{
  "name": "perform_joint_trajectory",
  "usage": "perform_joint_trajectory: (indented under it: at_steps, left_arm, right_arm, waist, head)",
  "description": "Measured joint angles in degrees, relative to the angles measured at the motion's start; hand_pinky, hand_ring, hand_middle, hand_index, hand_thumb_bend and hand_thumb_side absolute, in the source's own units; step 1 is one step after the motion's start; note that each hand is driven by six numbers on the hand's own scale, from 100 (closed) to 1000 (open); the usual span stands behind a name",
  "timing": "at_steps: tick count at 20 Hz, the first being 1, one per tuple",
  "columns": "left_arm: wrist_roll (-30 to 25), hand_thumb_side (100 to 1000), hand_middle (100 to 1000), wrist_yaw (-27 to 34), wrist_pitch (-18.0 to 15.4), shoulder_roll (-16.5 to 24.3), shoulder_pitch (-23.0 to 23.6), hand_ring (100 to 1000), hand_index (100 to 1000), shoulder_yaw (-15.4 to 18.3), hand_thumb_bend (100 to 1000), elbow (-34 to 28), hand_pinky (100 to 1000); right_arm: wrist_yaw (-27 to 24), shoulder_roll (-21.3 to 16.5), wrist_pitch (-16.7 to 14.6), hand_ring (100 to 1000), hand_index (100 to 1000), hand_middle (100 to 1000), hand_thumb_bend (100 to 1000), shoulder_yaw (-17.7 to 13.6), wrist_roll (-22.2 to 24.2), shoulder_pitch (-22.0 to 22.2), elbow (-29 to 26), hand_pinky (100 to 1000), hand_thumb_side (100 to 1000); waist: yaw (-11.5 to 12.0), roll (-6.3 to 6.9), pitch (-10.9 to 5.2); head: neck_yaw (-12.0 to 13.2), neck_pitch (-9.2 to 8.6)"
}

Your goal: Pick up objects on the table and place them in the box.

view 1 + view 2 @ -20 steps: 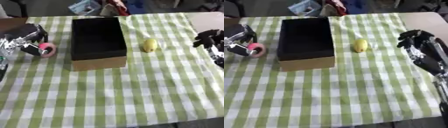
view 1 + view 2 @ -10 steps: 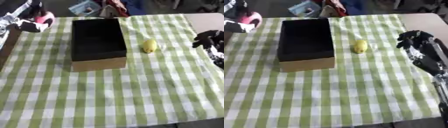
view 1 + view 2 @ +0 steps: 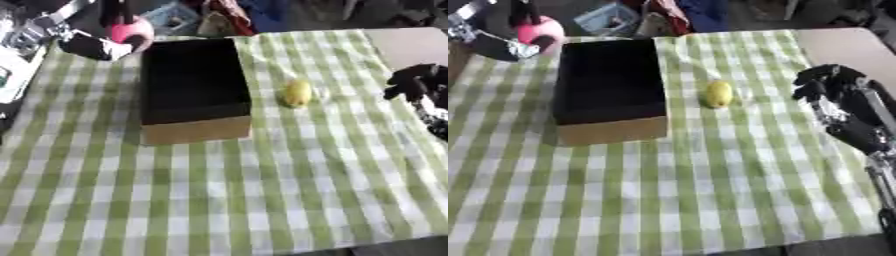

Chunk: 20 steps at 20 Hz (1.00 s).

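A table covered with a green-and-white checked cloth (image 3: 262,200) fills most of both views, and an open rectangular cardboard box with a dark, black-looking inside (image 3: 192,87) stands on it left of centre, its long sides running away from the camera and its plain brown short wall facing the viewer. The robot's left hand (image 3: 92,44), black with silver parts, is up at the far left corner of the box, raised off the cloth, and its fingers are curled round a round pink object (image 3: 131,31) that shows just beside the box's far left corner; whether the pink object is over the box opening or only next to its rim cannot be told from these views. A small yellow rounded object, oval like a lemon (image 3: 719,93), lies on the cloth to the right of the box, apart from its wall and not touched by either hand. The robot's right hand (image 3: 833,92), black, is at the right side of the table, well apart from the yellow object, with its fingers bent inward and nothing between them. Beyond the far edge of the table there are blurred coloured things, blue and red, too indistinct to name.
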Motion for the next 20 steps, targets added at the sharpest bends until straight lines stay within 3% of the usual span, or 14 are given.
perform_joint_trajectory:
  at_steps: [5, 12, 14, 17, 20]
  left_arm:
    - [-3.0, 152, 347, -1.8, -1.6, -2.0, 0.0, 357, 543, -1.0, 332, 2.7, 499]
    - [-12.4, 167, 387, -1.8, -3.5, -4.1, 0.2, 403, 584, -1.5, 355, 8.2, 531]
    - [-13.8, 202, 437, -1.8, -3.8, -4.3, 0.2, 446, 637, -1.5, 379, 8.7, 548]
    - [-14.6, 366, 563, -1.8, -4.1, -4.4, 0.2, 555, 725, -1.3, 483, 8.8, 607]
    - [-14.3, 410, 637, -1.3, -4.2, -4.4, 0.3, 615, 775, -1.1, 513, 8.6, 645]
  right_arm:
    - [-0.1, 0.2, 0.0, 570, 714, 600, 100, 0.4, 0.6, -0.2, 0.2, 708, 488]
    - [-0.2, 0.5, 0.1, 568, 717, 597, 100, 0.8, 1.4, -0.2, 0.5, 709, 502]
    - [-0.2, 0.5, 0.2, 568, 713, 597, 100, 0.9, 1.6, -0.2, 0.5, 709, 502]
    - [-0.2, 0.5, 0.1, 569, 711, 597, 100, 1.0, 1.7, -0.2, 0.6, 709, 500]
    - [-0.2, 0.5, 0.0, 569, 711, 597, 100, 1.0, 1.8, -0.2, 0.8, 710, 498]
  waist:
    - [-0.8, 0.17, 0.01]
    - [-1.4, 0.20, 0.14]
    - [-1.4, 0.20, 0.16]
    - [-1.4, 0.22, 0.16]
    - [-1.4, 0.22, 0.16]
  head:
    - [0.4, -0.05]
    - [0.8, -0.47]
    - [0.8, -0.49]
    - [0.8, -0.51]
    - [0.7, -0.55]
